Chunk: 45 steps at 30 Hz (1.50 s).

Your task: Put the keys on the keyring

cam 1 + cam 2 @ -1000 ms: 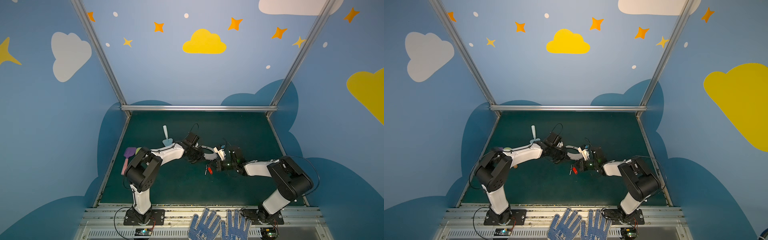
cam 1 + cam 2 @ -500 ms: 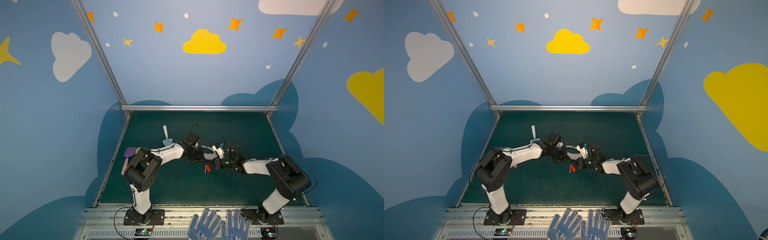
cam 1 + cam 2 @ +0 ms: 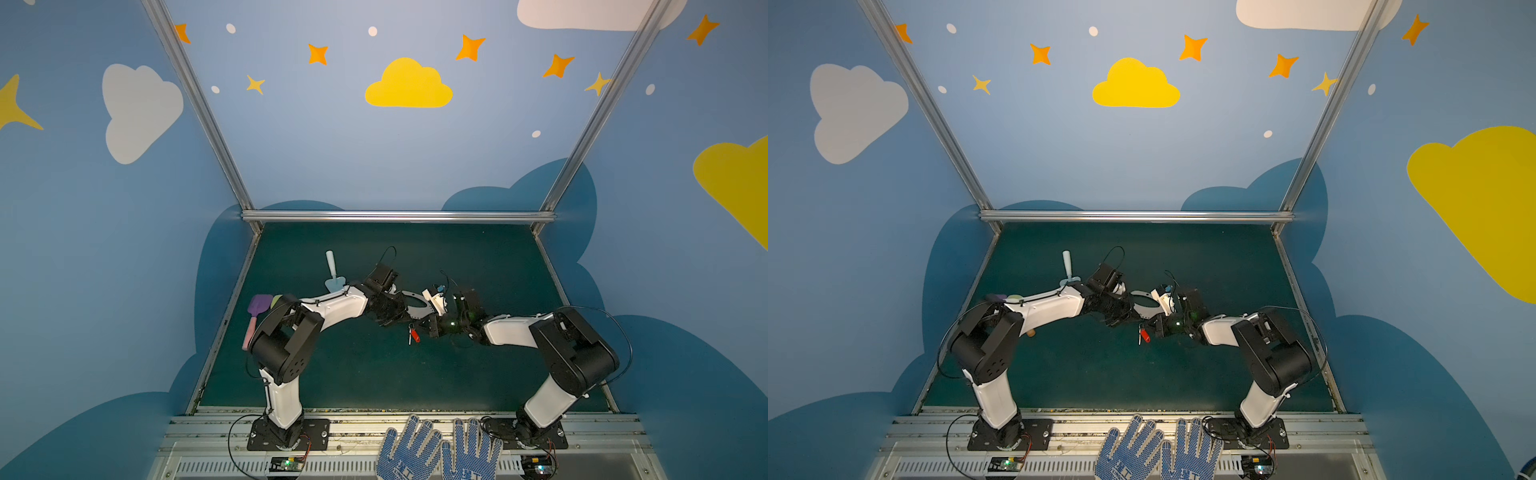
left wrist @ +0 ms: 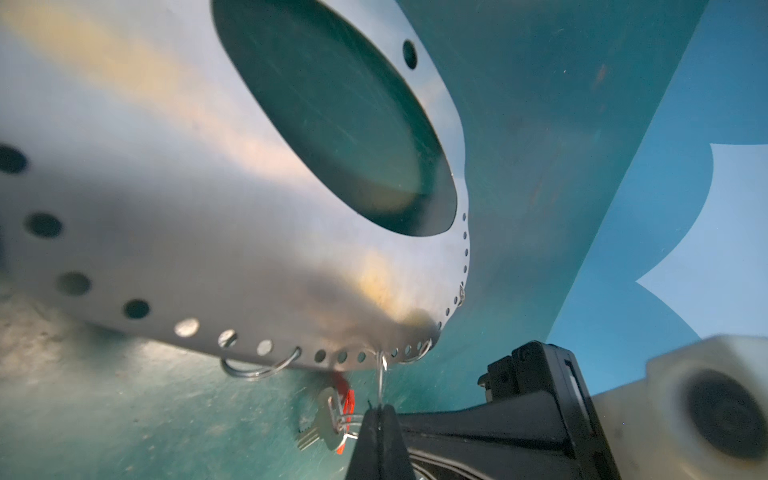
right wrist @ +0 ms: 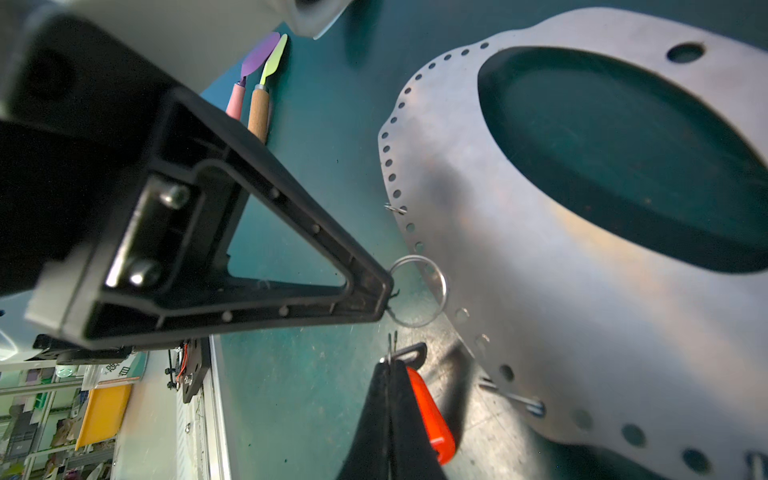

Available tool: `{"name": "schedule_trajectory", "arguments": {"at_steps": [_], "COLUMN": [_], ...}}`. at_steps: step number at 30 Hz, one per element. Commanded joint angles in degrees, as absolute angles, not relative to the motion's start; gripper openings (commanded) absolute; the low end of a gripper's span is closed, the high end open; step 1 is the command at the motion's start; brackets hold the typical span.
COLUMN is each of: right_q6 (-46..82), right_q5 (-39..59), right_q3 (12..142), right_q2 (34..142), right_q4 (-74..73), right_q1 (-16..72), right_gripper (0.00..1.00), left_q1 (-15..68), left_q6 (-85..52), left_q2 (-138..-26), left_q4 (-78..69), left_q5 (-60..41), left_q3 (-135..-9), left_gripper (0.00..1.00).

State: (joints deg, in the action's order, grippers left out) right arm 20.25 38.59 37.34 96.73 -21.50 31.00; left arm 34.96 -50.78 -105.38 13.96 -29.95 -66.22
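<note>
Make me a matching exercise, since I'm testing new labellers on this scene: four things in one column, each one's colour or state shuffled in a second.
Things
1. left gripper
2. right gripper
3. key
4. work gloves

Colours or states
A. red-orange head
B. shut on a wire ring at the keyring plate's rim
C. blue and white, dotted
D. shut on the key

Pairs: 1-B, 2-D, 3-A, 4-C
</note>
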Motion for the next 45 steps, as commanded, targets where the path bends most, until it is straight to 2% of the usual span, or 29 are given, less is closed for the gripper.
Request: {"name": "schedule_trajectory", "arguments": {"at_steps": [1, 33, 45], "right_q6": [19.1, 21.0, 18.5], "right_q5": [38.4, 36.6, 38.7], "right_q3": [39.8, 37.1, 37.7], "right_q2": [97.5, 95.0, 95.1], "right_q4": [-20.6, -22.4, -20.2], "right_q1": [31.3, 28.4, 30.1], "right_gripper": [0.0, 0.0, 0.0], "left_q1": [34.7, 34.5, 34.3], "left_q6": [-49.7, -49.3, -48.8], "left_q2": [-103.4, -102.6, -102.8], "left_q4": [14.5, 14.9, 15.7], "left_q5": [-30.5, -30.3, -30.6], "left_q3": [-66.5, -66.0, -66.7], "left_gripper": [0.04, 0.04, 0.04]}}
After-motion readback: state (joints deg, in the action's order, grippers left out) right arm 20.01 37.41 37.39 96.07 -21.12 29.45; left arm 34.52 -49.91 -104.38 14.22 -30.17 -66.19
